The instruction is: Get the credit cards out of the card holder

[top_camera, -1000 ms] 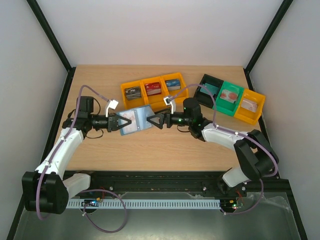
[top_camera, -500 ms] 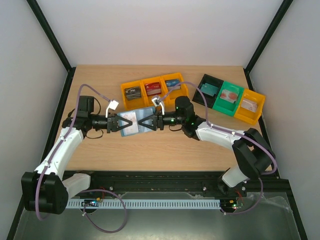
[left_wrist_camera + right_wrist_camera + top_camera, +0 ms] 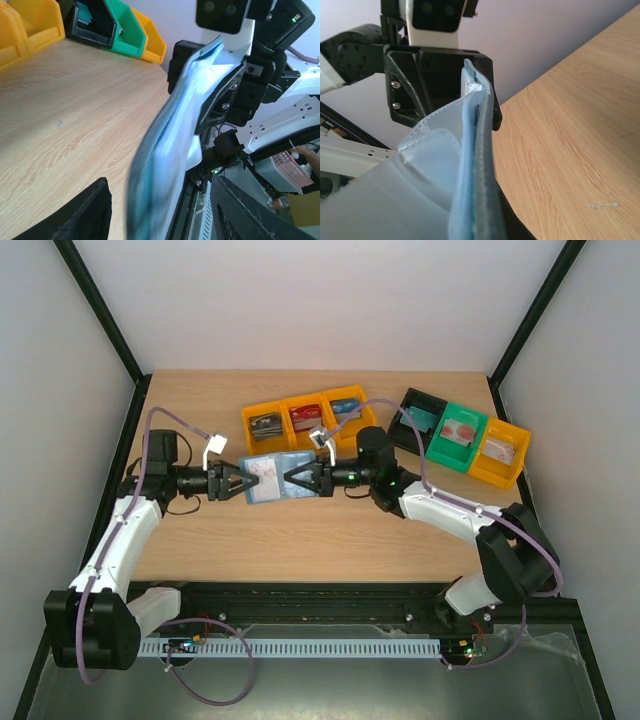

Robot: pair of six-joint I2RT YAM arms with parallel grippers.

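The teal-blue card holder (image 3: pixel 272 476) hangs above the table between both grippers, its pale clear sleeves facing up. My right gripper (image 3: pixel 294 480) is shut on its right edge; in the right wrist view the holder (image 3: pixel 476 165) stands edge-on in that gripper (image 3: pixel 485 217). My left gripper (image 3: pixel 243 483) is at the holder's left edge with its jaws apart. In the left wrist view the blurred holder (image 3: pixel 170 150) passes between the spread fingers (image 3: pixel 95 210) of the left gripper (image 3: pixel 160 185). Credit cards (image 3: pixel 306 418) lie in the bins behind. A pale card is in the sleeves.
Three joined yellow bins (image 3: pixel 303 402) sit just behind the holder. A black bin (image 3: pixel 409 403), a green bin (image 3: pixel 457 453) and a yellow bin (image 3: pixel 505 472) stand at the back right, each with a card inside. Bare wood (image 3: pixel 300 540) lies in front of the grippers.
The right gripper moved in to the holder's right edge and shut on it. The left gripper let go, opened and drew back a little to the left.
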